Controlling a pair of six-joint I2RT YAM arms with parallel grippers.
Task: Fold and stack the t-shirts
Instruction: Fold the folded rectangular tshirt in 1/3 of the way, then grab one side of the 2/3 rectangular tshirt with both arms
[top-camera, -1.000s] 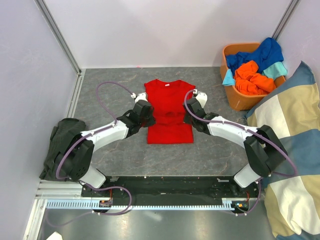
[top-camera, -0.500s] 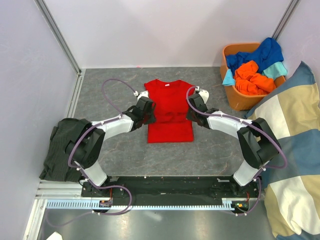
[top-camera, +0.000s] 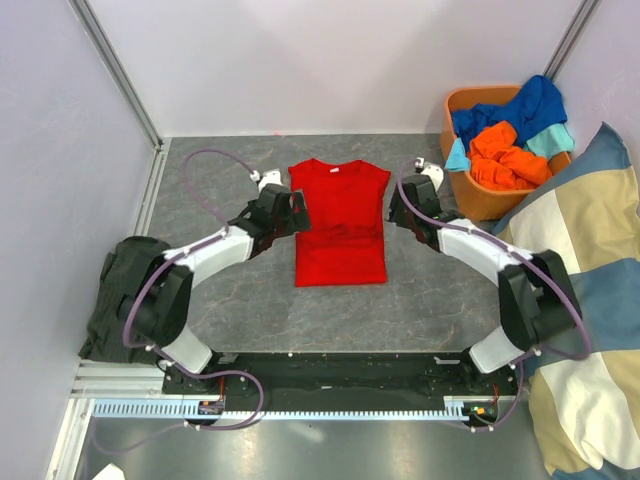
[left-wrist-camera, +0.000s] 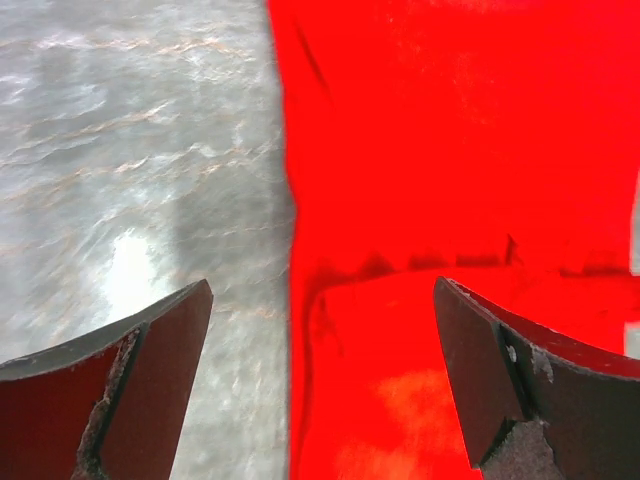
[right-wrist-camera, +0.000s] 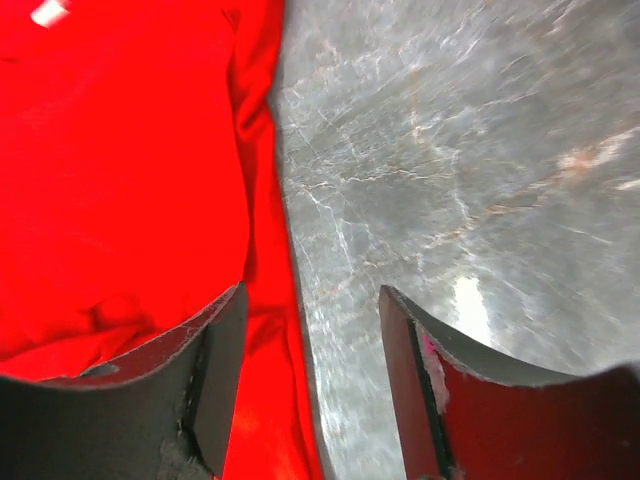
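Item: red t-shirt (top-camera: 338, 225), one piece, spread flat at the middle of the grey table (top-camera: 230, 300), collar toward the far wall, sides turned in to a narrow oblong, and a crosswise ridge of cloth over its middle. Handling, as judged: light, limp and unbreakable. It will sag and crumple if lifted by a single point, and it will drag rather than slide on the tabletop. It is best taken by pinching both side edges at matching height, or the two hem corners, so the fold falls square. Left gripper (left-wrist-camera: 320, 300): jaws spread wide and straddling the shirt's left edge, one finger over bare table and the other over red cloth, with nothing pinched between them. Right gripper (right-wrist-camera: 312, 295): jaws parted, less widely, astride the shirt's right edge in the same way, empty. Neither fingertip brushes the fabric. Other t-shirts (top-camera: 505, 150): orange, blue and teal, heaped unfolded in the orange basket (top-camera: 470, 205) at the far right corner, well apart from both grippers.
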